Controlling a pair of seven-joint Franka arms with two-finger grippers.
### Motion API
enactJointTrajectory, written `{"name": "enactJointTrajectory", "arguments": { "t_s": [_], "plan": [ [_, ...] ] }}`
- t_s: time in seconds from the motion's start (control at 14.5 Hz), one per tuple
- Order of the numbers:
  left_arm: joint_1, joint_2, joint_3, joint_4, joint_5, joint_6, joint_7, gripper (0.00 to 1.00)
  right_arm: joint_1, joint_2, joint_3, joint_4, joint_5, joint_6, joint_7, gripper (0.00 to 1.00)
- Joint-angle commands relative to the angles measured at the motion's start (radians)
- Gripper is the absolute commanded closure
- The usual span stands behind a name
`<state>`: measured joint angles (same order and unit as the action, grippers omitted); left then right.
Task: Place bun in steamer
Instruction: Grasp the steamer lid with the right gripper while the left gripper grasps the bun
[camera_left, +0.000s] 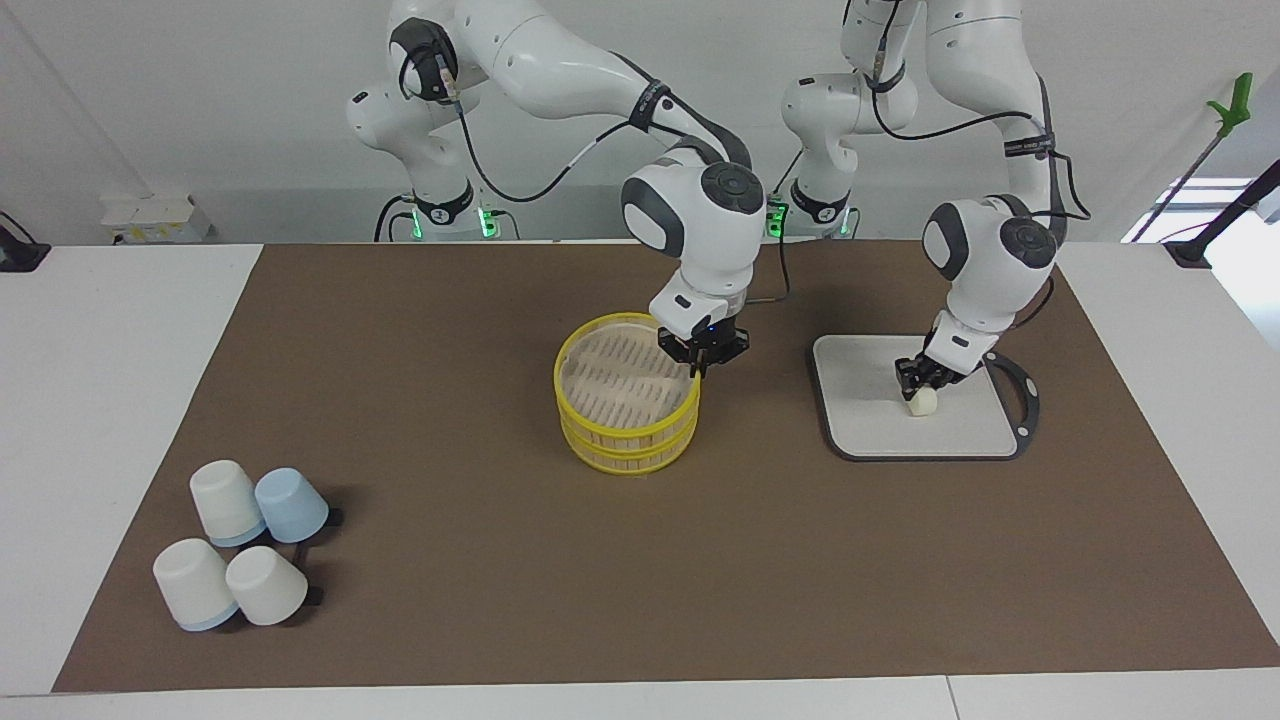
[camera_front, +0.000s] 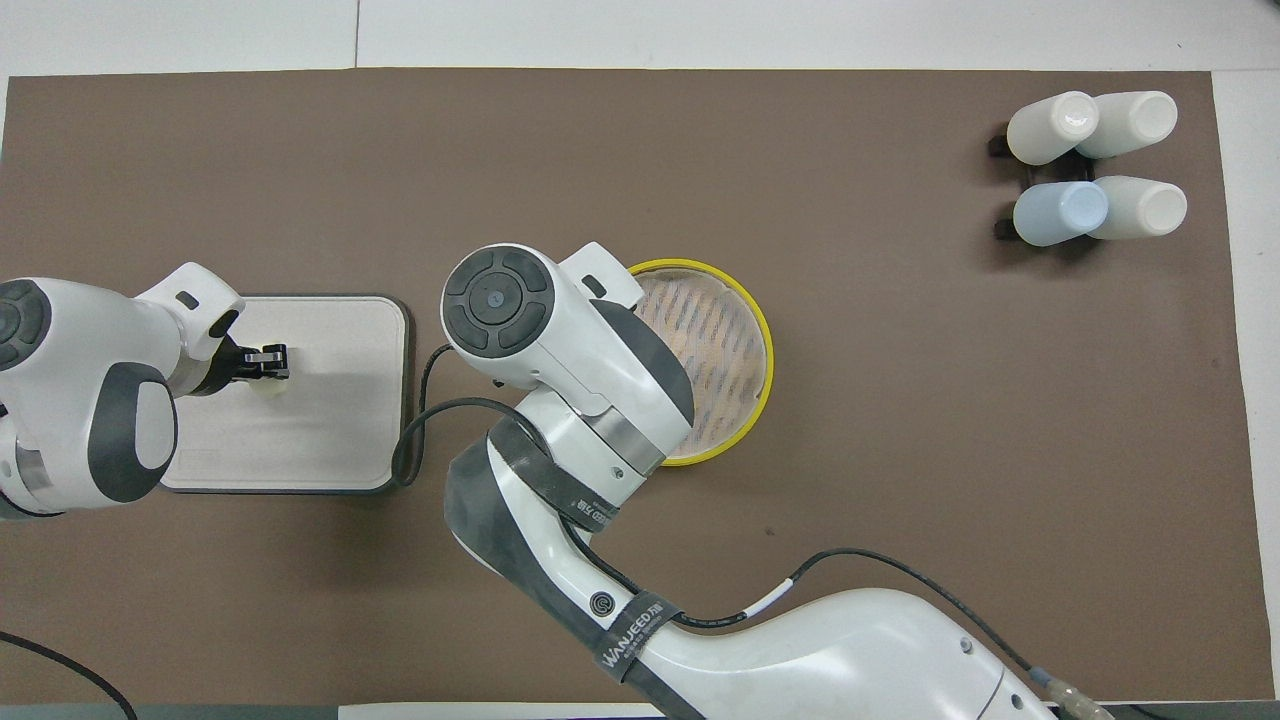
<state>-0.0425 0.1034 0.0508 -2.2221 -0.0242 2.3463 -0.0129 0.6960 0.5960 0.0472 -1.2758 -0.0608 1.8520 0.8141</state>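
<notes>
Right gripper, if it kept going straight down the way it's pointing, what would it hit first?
Most likely the steamer's lid. The right gripper points down at the lid's yellow rim on the side toward the left arm's end of the table, shut on that rim. Below the lid come the two stacked tiers.

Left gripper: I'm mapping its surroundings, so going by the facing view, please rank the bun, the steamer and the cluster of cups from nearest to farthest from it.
1. Bun: on the grey board, at the left gripper, its fingers shut on it.
2. Steamer: mid-table, the right gripper at its rim.
3. Cups: at the right arm's end of the table, farthest from the robots.
</notes>
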Motion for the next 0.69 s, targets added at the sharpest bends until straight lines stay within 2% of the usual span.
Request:
{"name": "enactJointTrajectory", "arguments": {
  "t_s": [0.0, 0.21, 0.62],
  "plan": [
    [-0.010, 0.018, 0.008, 0.064, 0.000, -0.071, -0.016, 0.64, 0.007, 0.007, 0.002, 0.062, -0.020, -0.053, 0.022, 1.00],
    [-0.010, 0.013, 0.006, 0.078, 0.000, -0.093, -0.021, 0.64, 0.004, -0.010, 0.003, 0.096, -0.019, -0.106, 0.017, 1.00],
    [-0.039, 0.018, 0.001, 0.127, 0.000, -0.131, -0.085, 0.64, -0.070, -0.151, -0.001, 0.095, -0.005, -0.165, -0.047, 1.00]
  ]
}}
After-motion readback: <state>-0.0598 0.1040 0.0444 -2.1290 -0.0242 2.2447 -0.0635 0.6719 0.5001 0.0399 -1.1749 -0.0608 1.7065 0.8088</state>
